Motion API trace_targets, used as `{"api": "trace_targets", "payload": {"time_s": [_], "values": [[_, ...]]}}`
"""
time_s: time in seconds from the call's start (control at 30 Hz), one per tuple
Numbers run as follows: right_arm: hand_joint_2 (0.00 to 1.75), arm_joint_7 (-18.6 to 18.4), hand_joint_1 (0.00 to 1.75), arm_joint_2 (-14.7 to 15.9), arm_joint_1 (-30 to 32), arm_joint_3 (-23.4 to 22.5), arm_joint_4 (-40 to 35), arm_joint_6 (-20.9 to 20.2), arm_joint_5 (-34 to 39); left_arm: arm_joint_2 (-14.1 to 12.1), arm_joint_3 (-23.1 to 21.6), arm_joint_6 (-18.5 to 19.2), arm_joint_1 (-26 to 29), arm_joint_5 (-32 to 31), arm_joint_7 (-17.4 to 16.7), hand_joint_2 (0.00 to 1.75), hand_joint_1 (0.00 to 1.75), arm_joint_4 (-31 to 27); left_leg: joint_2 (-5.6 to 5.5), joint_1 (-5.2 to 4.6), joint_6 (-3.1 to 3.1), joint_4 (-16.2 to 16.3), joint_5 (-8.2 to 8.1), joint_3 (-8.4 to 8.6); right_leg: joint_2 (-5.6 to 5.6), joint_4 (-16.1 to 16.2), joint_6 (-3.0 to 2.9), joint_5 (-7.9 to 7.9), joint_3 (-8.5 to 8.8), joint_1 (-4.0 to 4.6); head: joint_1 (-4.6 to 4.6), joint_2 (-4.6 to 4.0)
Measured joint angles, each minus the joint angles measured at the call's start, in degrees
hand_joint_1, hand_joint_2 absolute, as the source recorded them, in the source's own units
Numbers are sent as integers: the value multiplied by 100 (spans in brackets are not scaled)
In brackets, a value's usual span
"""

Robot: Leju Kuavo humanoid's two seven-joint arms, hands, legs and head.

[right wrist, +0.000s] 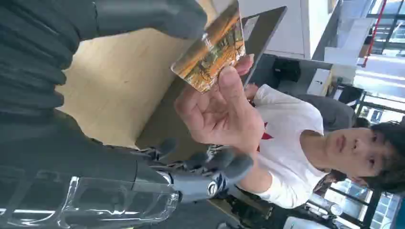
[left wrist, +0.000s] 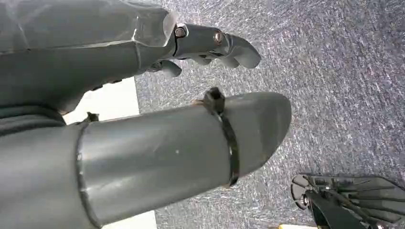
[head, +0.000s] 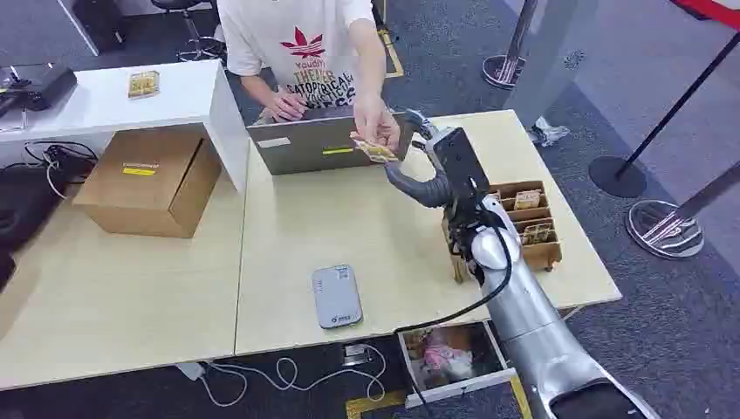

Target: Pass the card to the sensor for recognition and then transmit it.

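A person behind the table pinches the patterned card (head: 375,150) in one hand (head: 377,122), just off my right hand (head: 434,164), which is stretched out over the far side of the table. In the right wrist view the card (right wrist: 212,47) sits under the person's thumb, and my thumb's tip is right at its upper edge. My right hand (right wrist: 71,119) is still open right at the card, with a wide gap between thumb and fingers. The grey sensor pad (head: 337,296) lies flat near the table's front edge. My left hand (left wrist: 95,62) hangs over the carpet, holding nothing.
A wooden box (head: 526,220) with more cards stands at the table's right side, beside my forearm. A laptop (head: 318,144) is open in front of the person. A cardboard box (head: 153,179) sits at the left, and another card (head: 143,83) lies on the white table (head: 87,105).
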State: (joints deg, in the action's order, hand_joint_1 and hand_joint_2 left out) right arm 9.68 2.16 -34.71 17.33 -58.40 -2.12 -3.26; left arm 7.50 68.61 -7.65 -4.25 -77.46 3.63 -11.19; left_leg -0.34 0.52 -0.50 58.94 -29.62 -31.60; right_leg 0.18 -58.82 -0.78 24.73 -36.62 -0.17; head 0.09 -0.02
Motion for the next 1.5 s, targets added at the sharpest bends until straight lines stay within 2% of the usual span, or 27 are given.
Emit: {"api": "trace_targets", "payload": {"time_s": [0.37, 0.53, 0.63, 0.7, 1.13, 1.5], "values": [[175, 0, 159, 0, 0, -50, 4, 2, -7, 2, -2, 15, 1, 0, 17, 0, 0, 0, 0, 0, 0, 0, 0, 0, 0, 0, 0, 0, 0, 0, 0, 0], [175, 0, 152, 0, -17, -66, 4, 4, -13, 2, -2, 15, 0, -2, 42, 0, 0, 0, 0, 0, 0, 0, 0, 0, 0, 0, 0, 0, 0, 0, -2, 0], [175, 0, 140, 0, -19, -70, 4, -11, -13, 2, -2, 15, 0, -2, 42, 0, 0, 0, 0, 0, 0, 0, 0, -1, 0, 0, 0, 0, 0, 0, 0, 0], [175, 0, 175, 0, -19, -70, 11, -13, -13, 2, -2, 15, 1, 0, 39, 0, 0, 0, 0, 0, 0, 0, 0, -1, 0, 0, 0, 0, 0, 0, 0, 0], [175, 0, 175, 0, -29, -70, 20, -44, 2, 2, -2, 11, 1, 20, 39, 0, 0, 0, -1, 1, 0, 0, 0, -1, -1, 0, 0, 0, 0, 0, -2, 0], [175, -103, 175, -4, 47, 11, 216, -435, 107, 2, -2, 26, 1, 26, 39, 0, 0, 0, -1, 1, 0, 0, 0, -2, -1, 0, 0, 0, 0, 0, 0, 0]]}}
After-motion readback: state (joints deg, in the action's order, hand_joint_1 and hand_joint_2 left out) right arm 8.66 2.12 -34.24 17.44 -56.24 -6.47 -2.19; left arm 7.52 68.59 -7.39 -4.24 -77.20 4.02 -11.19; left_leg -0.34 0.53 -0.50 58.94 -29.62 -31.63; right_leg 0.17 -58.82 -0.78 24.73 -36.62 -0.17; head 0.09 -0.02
